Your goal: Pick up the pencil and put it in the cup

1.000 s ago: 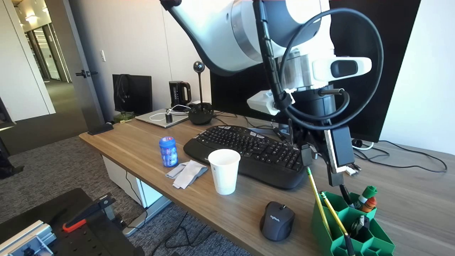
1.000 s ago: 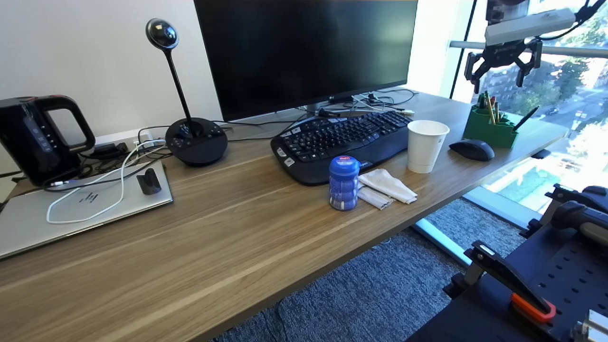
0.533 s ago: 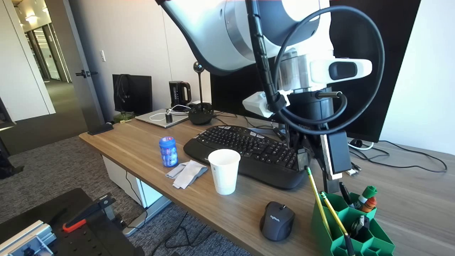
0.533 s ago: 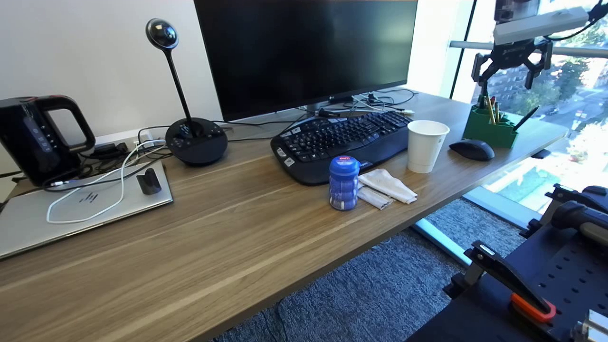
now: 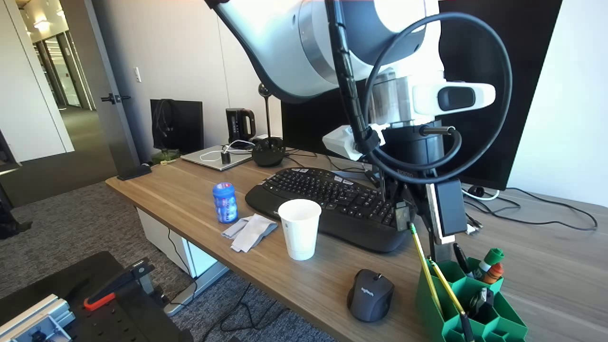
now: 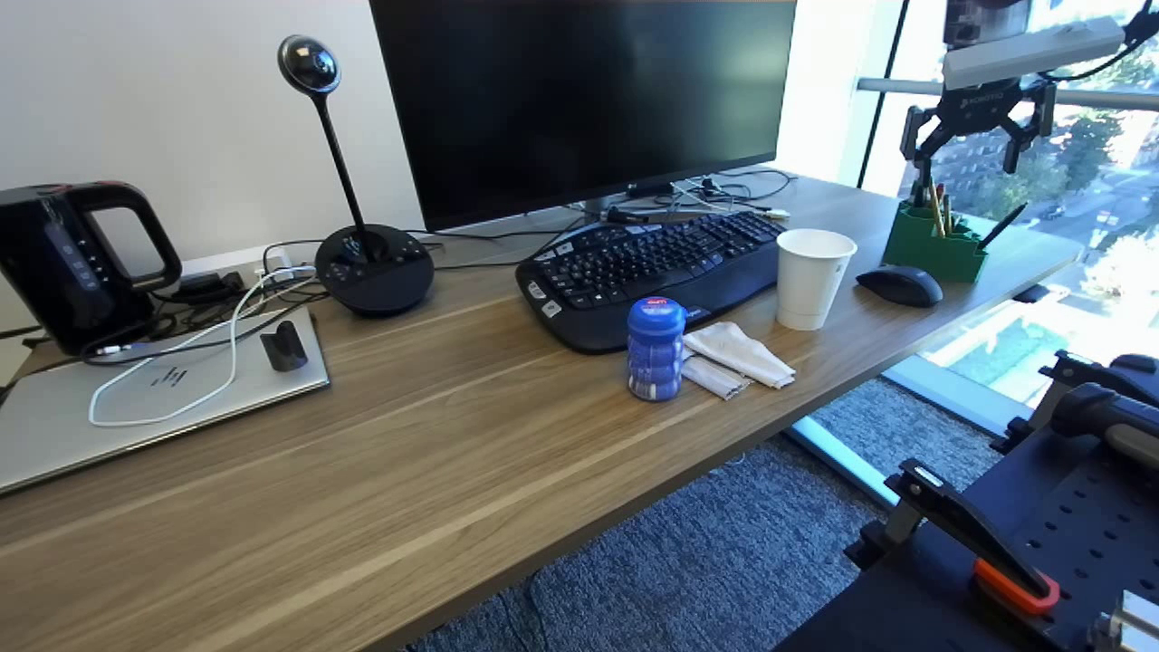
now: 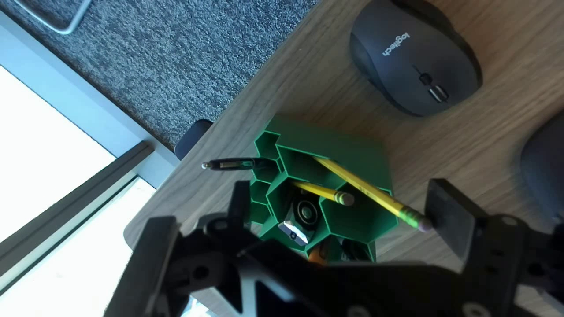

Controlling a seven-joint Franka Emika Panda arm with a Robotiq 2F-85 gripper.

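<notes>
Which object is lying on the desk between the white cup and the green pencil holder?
The dark computer mouse lies between the white cup and the green pencil holder, as both exterior views show.

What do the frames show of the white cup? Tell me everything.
The white cup looks like disposable paper, tapering from a wide, rimmed mouth to a narrower base, with faint markings on its side. It stands upright on the wood-grain desk, between the keyboard and the desk edge. Nothing sticks out above its rim, and only the desk visibly touches it.
</notes>
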